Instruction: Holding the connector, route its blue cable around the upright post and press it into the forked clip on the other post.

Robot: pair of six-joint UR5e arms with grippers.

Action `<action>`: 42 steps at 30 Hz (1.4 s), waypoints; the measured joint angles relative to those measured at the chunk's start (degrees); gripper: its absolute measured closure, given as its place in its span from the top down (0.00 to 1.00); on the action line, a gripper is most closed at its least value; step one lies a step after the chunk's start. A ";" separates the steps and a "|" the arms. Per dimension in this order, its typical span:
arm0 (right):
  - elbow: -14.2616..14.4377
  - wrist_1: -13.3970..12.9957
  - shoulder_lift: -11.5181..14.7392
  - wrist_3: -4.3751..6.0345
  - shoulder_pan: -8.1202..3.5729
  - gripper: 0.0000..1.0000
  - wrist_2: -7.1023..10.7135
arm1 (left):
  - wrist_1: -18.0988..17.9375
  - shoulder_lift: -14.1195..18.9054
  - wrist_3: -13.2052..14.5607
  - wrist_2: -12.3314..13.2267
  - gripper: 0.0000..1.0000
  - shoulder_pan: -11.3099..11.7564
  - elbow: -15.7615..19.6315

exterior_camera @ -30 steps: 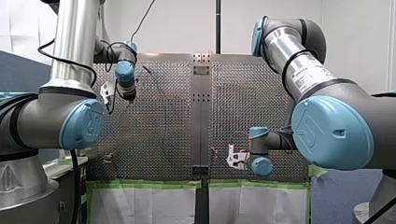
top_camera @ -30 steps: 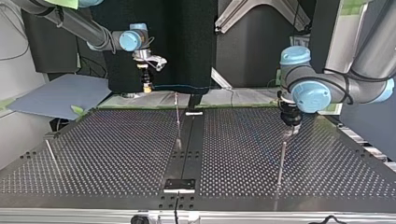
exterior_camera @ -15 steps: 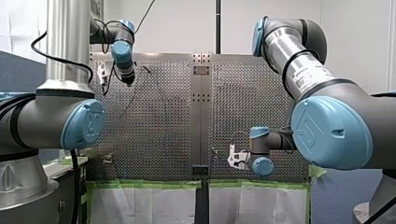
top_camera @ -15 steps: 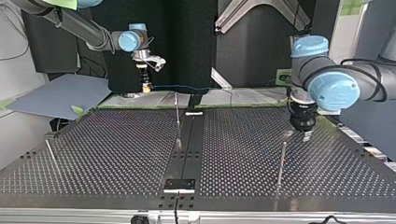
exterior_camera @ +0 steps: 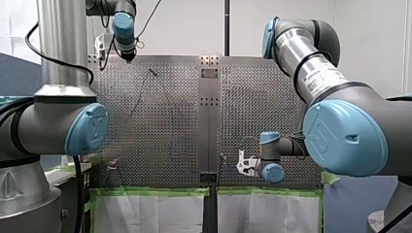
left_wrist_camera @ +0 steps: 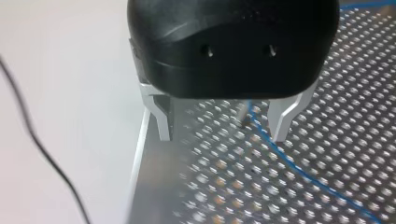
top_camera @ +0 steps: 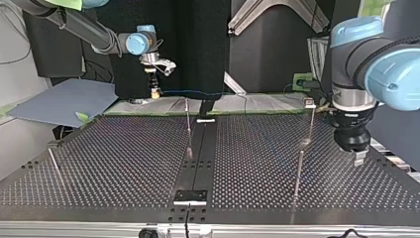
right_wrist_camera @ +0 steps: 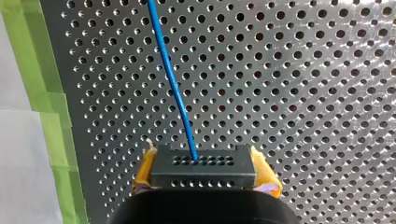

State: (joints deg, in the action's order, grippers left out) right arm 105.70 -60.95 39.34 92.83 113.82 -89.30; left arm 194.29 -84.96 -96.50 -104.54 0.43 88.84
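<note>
Connector [right_wrist_camera: 203,165] is clamped in the right tool's [right_wrist_camera: 205,171] yellow pads above the tabletop [right_wrist_camera: 303,70], its blue cable [right_wrist_camera: 173,88] running round a post, clear of the left tool's [left_wrist_camera: 222,128] spread fingers, so routing seems about done; next, the left tool needs to move further away.

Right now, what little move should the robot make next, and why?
Probably keep drawing my empty left claw away from the blue cable: it runs round a thin post, clear of the claw's open metal fingers, and my right claw grips the connector.
</note>
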 joint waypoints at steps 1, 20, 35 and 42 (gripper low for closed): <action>0.00 -0.05 0.00 0.02 -0.01 0.00 0.00 | 0.56 0.57 0.11 0.39 1.00 -0.06 -0.58; -0.07 -0.23 0.00 0.35 -0.12 0.00 0.34 | 9.49 7.87 1.77 9.09 1.00 -3.44 -9.24; -0.05 -0.20 0.00 0.35 -0.07 0.00 0.63 | 15.64 1.80 3.66 11.95 1.00 -5.74 -6.37; -0.03 -0.22 0.00 0.35 -0.05 0.00 0.69 | 14.32 1.34 2.80 11.89 1.00 -6.07 -6.08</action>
State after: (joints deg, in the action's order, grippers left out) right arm 105.67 -61.17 39.35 93.18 113.77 -88.62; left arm 208.61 -83.61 -93.70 -92.64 -5.64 82.75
